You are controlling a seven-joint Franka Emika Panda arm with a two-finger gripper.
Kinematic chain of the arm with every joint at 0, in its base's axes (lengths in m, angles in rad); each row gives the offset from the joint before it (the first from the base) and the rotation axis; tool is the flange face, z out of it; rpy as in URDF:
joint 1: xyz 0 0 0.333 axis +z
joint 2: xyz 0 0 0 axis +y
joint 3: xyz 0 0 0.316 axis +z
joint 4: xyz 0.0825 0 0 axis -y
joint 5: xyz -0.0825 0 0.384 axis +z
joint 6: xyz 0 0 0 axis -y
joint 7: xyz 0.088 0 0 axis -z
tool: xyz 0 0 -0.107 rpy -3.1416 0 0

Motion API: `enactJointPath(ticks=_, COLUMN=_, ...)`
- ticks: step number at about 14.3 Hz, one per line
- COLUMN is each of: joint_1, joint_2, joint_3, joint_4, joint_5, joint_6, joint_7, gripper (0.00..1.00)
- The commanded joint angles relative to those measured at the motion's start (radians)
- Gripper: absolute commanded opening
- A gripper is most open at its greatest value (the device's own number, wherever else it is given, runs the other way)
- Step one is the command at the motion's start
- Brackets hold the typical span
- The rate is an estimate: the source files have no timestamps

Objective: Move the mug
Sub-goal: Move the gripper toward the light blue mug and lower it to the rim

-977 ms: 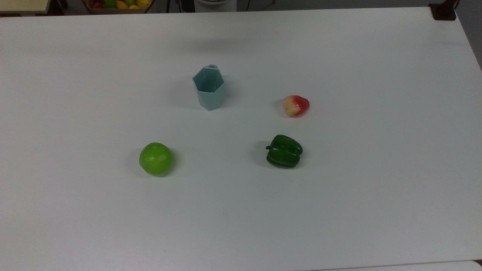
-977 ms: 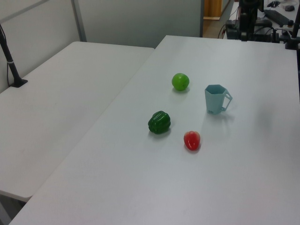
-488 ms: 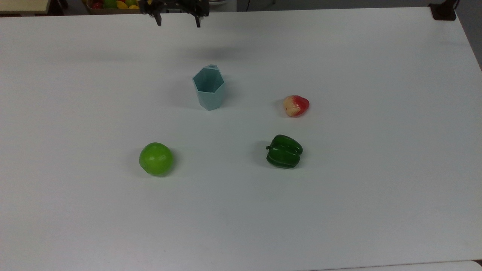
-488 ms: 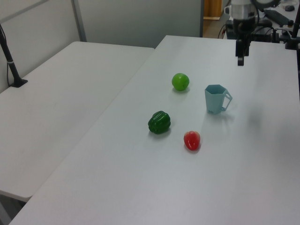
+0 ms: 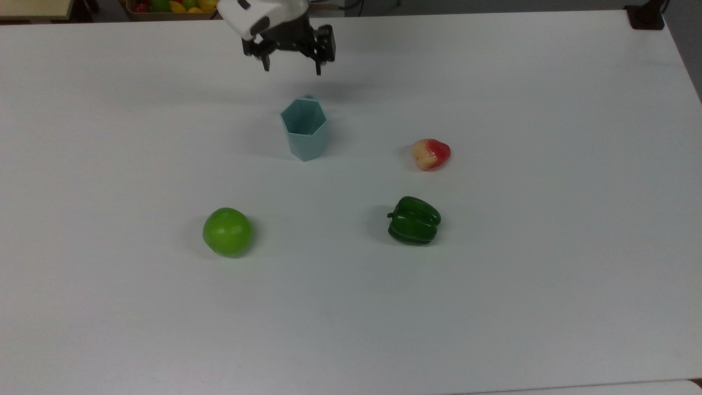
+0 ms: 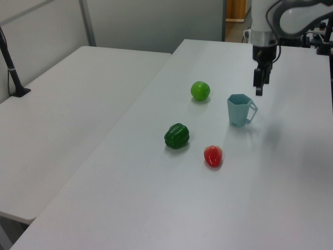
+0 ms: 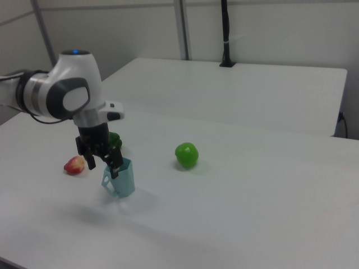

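The mug stands upright on the white table, with a green apple, a pepper and a red fruit spread around it. The gripper hangs above the table just beyond the mug's handle side, fingers spread apart and holding nothing.

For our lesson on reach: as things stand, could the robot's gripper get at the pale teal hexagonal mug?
Probably yes. The gripper hangs with fingers spread, close to the pale teal hexagonal mug on its handle side. The mug stands upright and alone; the green apple, dark green pepper and red fruit lie well apart.
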Motion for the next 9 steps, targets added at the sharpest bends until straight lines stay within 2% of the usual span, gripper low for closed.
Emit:
enactJointPath(ticks=1, joint_1=0.023, joint_2=0.040, joint_3=0.004, joint_4=-0.022, joint_5=0.000, joint_6=0.051, joint_7=0.035, gripper=0.93)
enactJointPath(ticks=5, joint_1=0.027, joint_2=0.068, joint_3=0.004, joint_4=-0.022, joint_5=-0.001, joint_6=0.078, joint_7=0.044, gripper=0.89)
enactJointPath(ticks=9, joint_1=0.029, joint_2=0.089, joint_3=0.010, joint_4=-0.021, joint_5=-0.003, joint_6=0.104, joint_7=0.063, gripper=0.82)
